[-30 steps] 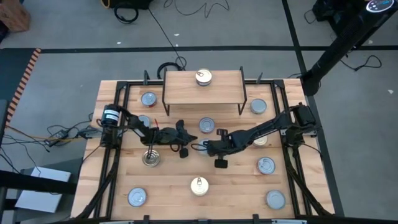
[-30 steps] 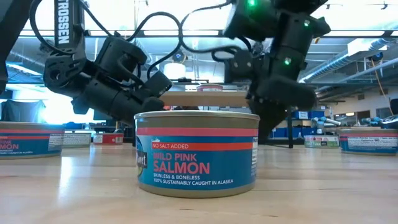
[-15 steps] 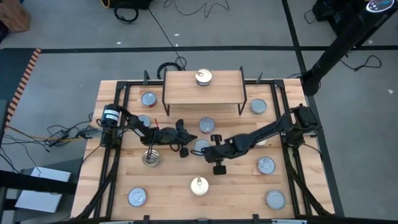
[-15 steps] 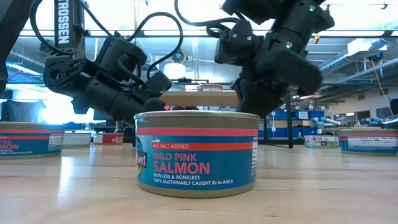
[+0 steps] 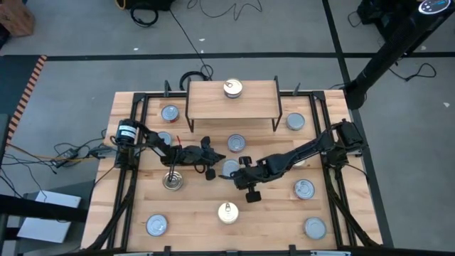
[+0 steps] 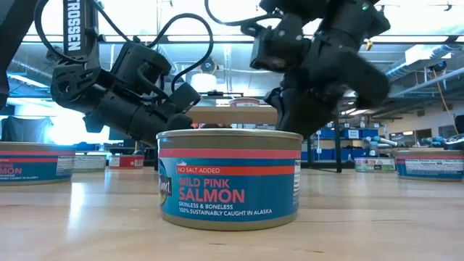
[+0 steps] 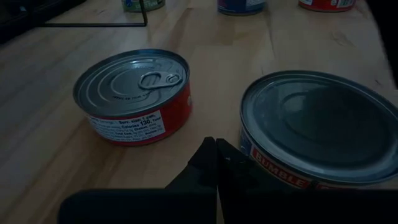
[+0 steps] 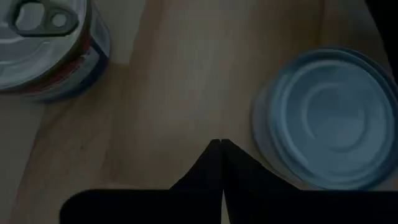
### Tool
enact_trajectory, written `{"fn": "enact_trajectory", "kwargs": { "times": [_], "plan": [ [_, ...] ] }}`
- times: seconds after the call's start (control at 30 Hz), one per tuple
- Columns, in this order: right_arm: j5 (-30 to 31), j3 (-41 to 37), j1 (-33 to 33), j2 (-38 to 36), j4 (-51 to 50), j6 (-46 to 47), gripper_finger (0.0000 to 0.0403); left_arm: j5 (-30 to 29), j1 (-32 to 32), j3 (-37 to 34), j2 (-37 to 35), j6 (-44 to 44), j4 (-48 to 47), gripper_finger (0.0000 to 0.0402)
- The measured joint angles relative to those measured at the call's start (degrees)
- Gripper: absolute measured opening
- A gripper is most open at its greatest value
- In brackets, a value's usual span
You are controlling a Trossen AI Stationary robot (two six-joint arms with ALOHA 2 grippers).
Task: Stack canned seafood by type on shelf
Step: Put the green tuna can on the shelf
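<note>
Right tool point(image 8: 217, 149) — fingers pressed together, gripping nothing — hangs over bare tabletop point(image 8: 186, 74) between two tins. A plain-topped tin point(image 8: 326, 118) sits just beside it; left tool point(image 7: 214, 152) is likewise closed and empty.

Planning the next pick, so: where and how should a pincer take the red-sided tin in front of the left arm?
Probably from straight above, fingers straddling the short curved wall of the red tin. It stands upright, tab up, too low for a sideways approach. Avoid the side facing the Bumble tin; the left pincer, shut now, must open first.
</note>
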Motion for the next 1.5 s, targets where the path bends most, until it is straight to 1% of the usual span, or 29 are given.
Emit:
{"fn": "enact_trajectory", "kwargs": {
  "times": [0.1,0.27,0.43,0.7,0.93,1.1,1.3,1.5],
  "plan": [
    [1.9,-0.1,-0.1,1.7,0.3,-0.8,0.0008,0.0,0.0,0.0,0.0,0.0,0.0,0.0],
    [7.2,0.0,-0.2,3.2,2.6,-2.1,0.0008,0.1,-0.1,0.0,0.0,0.0,-0.1,0.0],
    [7.9,0.0,-0.3,2.7,2.7,-0.2,0.0008,0.7,-0.2,0.0,0.0,0.9,-0.1,0.0001],
    [8.8,0.8,-1.2,1.2,2.5,6.3,0.0008,-0.1,-0.9,0.0,0.0,1.5,-0.2,0.0001],
    [9.3,3.2,-1.3,0.9,2.0,8.2,0.0008,-0.1,-1.0,0.0,0.0,1.5,-0.5,0.0001],
    [10.7,4.6,-1.3,0.9,1.4,8.5,0.0008,0.1,-1.0,0.0,0.0,1.6,-0.7,0.0001],
    [13.1,5.7,-1.4,0.9,0.5,10.0,0.0008,0.1,-1.0,0.0,0.0,1.6,-0.8,0.0001],
    [13.5,5.8,-1.4,0.8,0.8,11.4,0.0008,0.5,-1.0,0.0,0.1,1.6,-0.7,0.0002]
  ]
}}
